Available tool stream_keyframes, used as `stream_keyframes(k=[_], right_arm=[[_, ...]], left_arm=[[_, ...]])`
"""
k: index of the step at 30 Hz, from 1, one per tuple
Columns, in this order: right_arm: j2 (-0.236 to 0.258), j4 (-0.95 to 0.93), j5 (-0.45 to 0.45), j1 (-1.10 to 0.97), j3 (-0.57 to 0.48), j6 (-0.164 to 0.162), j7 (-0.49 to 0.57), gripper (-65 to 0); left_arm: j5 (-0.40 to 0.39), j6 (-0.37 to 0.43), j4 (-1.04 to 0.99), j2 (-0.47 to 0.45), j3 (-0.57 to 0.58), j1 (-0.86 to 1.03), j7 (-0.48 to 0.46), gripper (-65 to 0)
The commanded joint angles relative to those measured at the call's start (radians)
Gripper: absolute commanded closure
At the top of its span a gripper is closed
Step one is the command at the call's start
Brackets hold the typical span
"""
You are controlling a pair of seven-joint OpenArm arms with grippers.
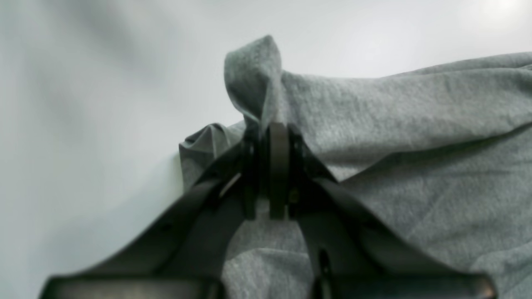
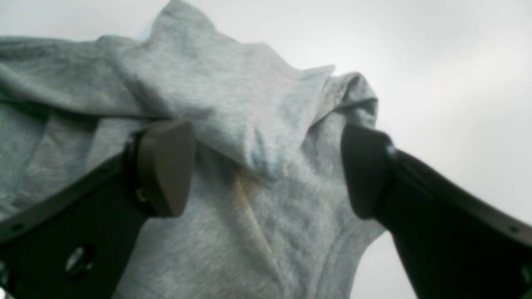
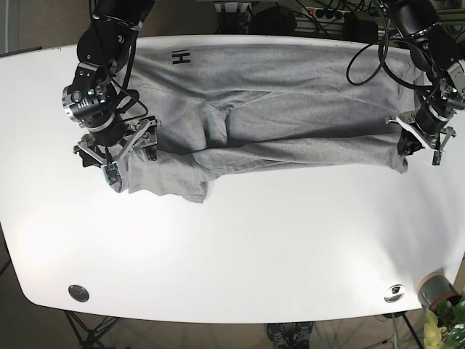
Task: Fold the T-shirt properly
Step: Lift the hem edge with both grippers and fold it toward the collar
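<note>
Grey T-shirt point(image 3: 276, 131) stretched across the white table point(image 3: 240, 247) between both arms, pinched at one edge in the clamped left gripper point(image 1: 268, 133) for folding, lying slack between the spread-apart fingers of the right gripper point(image 2: 266, 166), ungrasped.

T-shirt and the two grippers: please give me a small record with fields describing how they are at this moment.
garment: grey T-shirt, spread lengthwise across the far half of the white table, partly folded over itself
marking: dark print near the far edge
left gripper: shut on a bunched edge of the T-shirt
right gripper: open, fingers either side of a raised fold of cloth
other: small grey object at the near table corner
</note>
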Motion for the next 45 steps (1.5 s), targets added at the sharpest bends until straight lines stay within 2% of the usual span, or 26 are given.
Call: stream_keyframes(k=[1,7,10,12,14,18,24,27,31,36,41,45], right_arm=[[0.003,-0.044,0.008,0.04,0.005,-0.007,-0.005,-53.6],[0.004,-0.124,0.008,0.079,0.008,-0.01,-0.005,-53.6],[0.003,-0.164,0.008,0.093,0.008,-0.005,-0.003,-48.4],[0.003,-0.208,0.008,0.109,0.008,-0.004,-0.002,-39.0],[0.003,-0.254,0.019,0.126,0.008,-0.004,0.0,-26.3],[0.01,-0.302,0.112,0.146,0.054,-0.004,0.0,-2.5],[0.04,-0.243,0.174,0.143,0.077,-0.01,-0.006,-2.1],[0.043,-0.164,0.181,0.132,0.091,-0.012,-0.04,-2.1],[0.044,-0.058,0.184,0.12,0.129,-0.009,-0.121,-2.1],[0.041,0.059,0.184,0.077,0.148,-0.005,-0.197,-2.1],[0.038,0.097,0.184,0.019,0.148,-0.005,-0.217,-2.1],[0.038,0.097,0.224,-0.03,0.175,-0.004,-0.215,-2.1]], left_arm=[[-0.012,-0.001,0.017,-0.02,-0.007,-0.011,-0.018,0.0],[-0.012,-0.001,0.017,-0.02,-0.007,-0.011,-0.018,0.0],[-0.014,-0.001,0.017,-0.02,-0.007,-0.011,-0.018,0.0],[-0.014,-0.001,0.017,-0.02,-0.007,-0.011,-0.019,0.0],[-0.017,-0.001,0.017,-0.02,-0.007,-0.011,-0.019,0.0],[-0.017,-0.001,0.017,-0.02,-0.007,-0.014,-0.019,0.0],[-0.023,-0.001,0.027,-0.018,-0.054,-0.017,-0.019,0.0],[-0.074,-0.001,0.021,-0.003,-0.107,-0.025,-0.019,0.0],[-0.121,-0.001,0.027,-0.004,-0.115,-0.041,0.001,0.0],[-0.12,-0.001,0.028,-0.004,-0.119,-0.043,0.031,0.0],[-0.123,-0.001,0.028,-0.004,-0.119,-0.005,0.031,0.0],[-0.12,-0.001,0.025,-0.004,-0.119,0.028,0.028,0.0]])
